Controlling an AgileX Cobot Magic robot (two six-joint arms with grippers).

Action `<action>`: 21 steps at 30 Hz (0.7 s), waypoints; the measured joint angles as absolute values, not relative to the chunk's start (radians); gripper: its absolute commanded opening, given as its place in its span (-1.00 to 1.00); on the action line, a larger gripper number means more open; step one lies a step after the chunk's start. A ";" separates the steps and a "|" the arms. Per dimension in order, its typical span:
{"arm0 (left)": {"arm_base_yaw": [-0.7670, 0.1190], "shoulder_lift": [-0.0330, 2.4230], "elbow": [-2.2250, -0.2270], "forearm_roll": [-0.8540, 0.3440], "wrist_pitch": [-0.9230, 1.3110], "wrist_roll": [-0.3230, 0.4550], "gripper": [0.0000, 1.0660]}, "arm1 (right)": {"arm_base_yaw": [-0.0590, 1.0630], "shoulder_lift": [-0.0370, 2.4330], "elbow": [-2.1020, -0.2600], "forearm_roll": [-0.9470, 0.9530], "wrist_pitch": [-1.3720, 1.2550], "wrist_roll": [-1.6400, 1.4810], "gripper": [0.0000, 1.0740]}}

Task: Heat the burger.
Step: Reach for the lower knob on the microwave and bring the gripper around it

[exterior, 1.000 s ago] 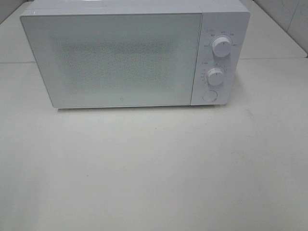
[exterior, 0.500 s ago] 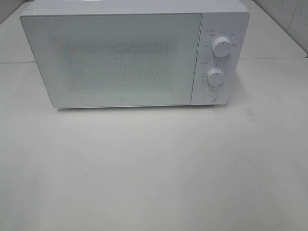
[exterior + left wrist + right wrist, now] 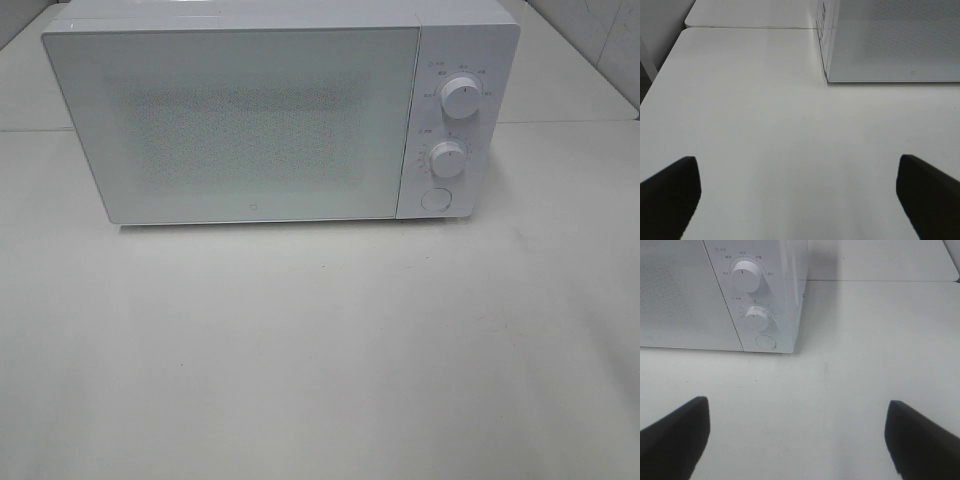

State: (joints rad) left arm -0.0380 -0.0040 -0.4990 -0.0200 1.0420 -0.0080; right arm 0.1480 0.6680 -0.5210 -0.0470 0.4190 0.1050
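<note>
A boxy white microwave (image 3: 240,120) sits in the upper part of the high view, on a plain white table (image 3: 320,360). Its frosted door (image 3: 250,60) is closed. The left gripper (image 3: 797,175) and the right gripper (image 3: 797,412) are both spread wide, holding nothing. I cannot tell where the burger is.

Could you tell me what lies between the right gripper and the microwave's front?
Only bare white table separates right gripper and microwave, seen in the right wrist view.
</note>
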 measured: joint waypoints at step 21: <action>-0.038 -0.004 -0.499 -0.020 1.042 -0.008 0.92 | 0.148 1.050 -0.521 -0.119 -0.112 0.105 0.42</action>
State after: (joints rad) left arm -0.0380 -0.0040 -0.4990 -0.0200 1.0420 -0.0080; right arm 0.1480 1.0500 -0.5210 -0.1190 -0.1120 0.1050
